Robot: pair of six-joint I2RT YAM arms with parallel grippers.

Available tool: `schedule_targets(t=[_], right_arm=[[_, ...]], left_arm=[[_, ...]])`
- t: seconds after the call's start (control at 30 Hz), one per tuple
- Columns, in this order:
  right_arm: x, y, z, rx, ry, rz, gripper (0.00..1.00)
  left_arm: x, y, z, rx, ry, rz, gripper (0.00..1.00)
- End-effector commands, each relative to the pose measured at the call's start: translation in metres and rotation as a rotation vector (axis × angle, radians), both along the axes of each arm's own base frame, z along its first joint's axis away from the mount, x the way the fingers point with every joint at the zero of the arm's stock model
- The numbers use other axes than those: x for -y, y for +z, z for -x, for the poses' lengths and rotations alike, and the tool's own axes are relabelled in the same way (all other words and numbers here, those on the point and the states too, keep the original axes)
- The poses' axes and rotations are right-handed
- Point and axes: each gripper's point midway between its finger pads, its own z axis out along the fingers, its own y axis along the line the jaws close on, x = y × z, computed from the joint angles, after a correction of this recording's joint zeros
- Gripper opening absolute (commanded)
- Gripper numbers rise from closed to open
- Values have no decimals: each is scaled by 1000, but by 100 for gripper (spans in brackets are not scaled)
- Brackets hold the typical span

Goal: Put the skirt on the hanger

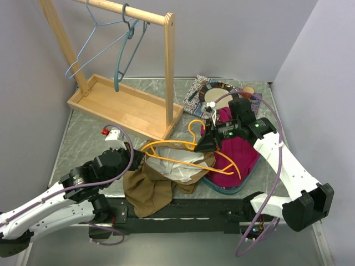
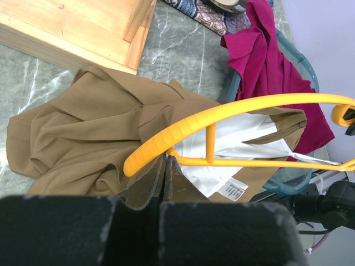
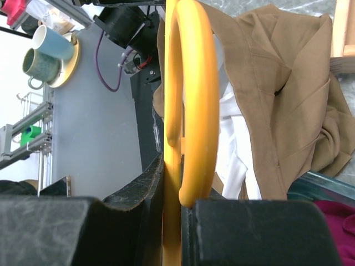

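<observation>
Midway, my right gripper (image 1: 206,142) clamps the yellow hanger (image 1: 177,161) by its hook while my left gripper (image 2: 165,180) pinches the brown skirt (image 1: 150,191), still unhung, at the table's near edge.

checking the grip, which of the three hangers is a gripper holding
The yellow plastic hanger, clamped at its hook by the right gripper; the pale blue wire hanger and teal hanger hang untouched on the wooden rail.

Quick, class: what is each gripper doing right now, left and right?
Left gripper: closed, apparently pinching the brown skirt at its edge.
Right gripper: closed on the yellow hanger, at its hook.
</observation>
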Motion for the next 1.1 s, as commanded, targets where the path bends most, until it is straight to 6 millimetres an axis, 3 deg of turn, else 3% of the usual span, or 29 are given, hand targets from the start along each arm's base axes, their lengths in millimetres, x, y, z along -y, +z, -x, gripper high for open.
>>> schedule_targets(t=[0.0, 0.77, 1.07], right_arm=[[-1, 11, 17, -55, 43, -52, 0], [4, 13, 24, -45, 45, -25, 0], [2, 18, 29, -73, 71, -52, 0]], left_arm=[[2, 25, -6, 64, 9, 44, 1], [-13, 26, -9, 74, 61, -11, 1], [-3, 28, -13, 86, 39, -7, 1]])
